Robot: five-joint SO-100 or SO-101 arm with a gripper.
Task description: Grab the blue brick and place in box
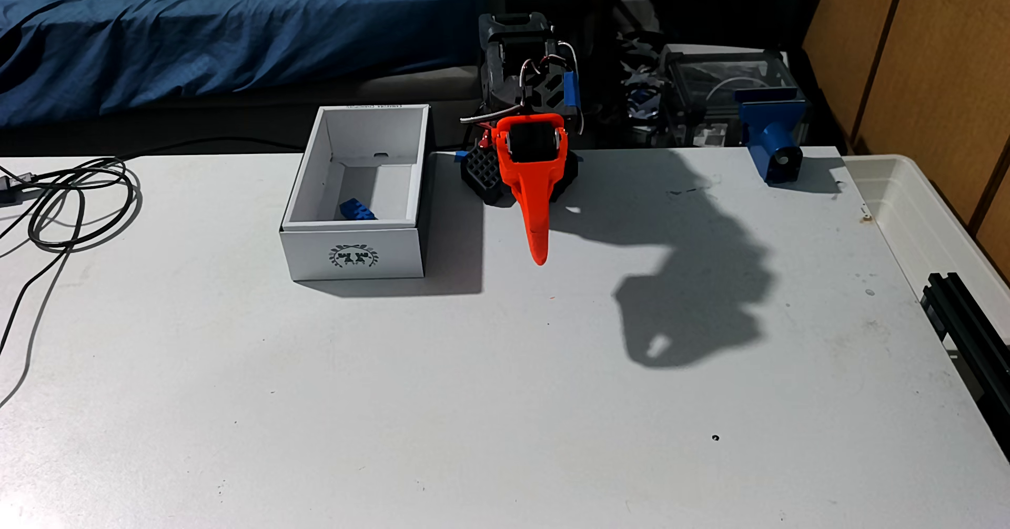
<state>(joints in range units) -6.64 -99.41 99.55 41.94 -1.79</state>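
The blue brick point(357, 210) is seen lying inside the box point(355, 253), on its floor at the near side, slightly tilted, close to the wall that carries the dark emblem; so the placing is judged as already done. The gripper point(538, 253) hangs to the right of the box, apart from it, pointing down toward the table point(492, 398); nothing is held in it. The orange finger is seen from its edge, so it cannot be told whether the fingers are spread or pressed together; they seem to be close to each other, but this is only a guess.

What remains, by judgement, is a retreat to rest; it is done well if the arm is kept away from the thin right wall of the box, so that the box is not pushed.

At the far right a translucent plastic tub point(929, 207) is set against the table edge; black bars are visible in it.
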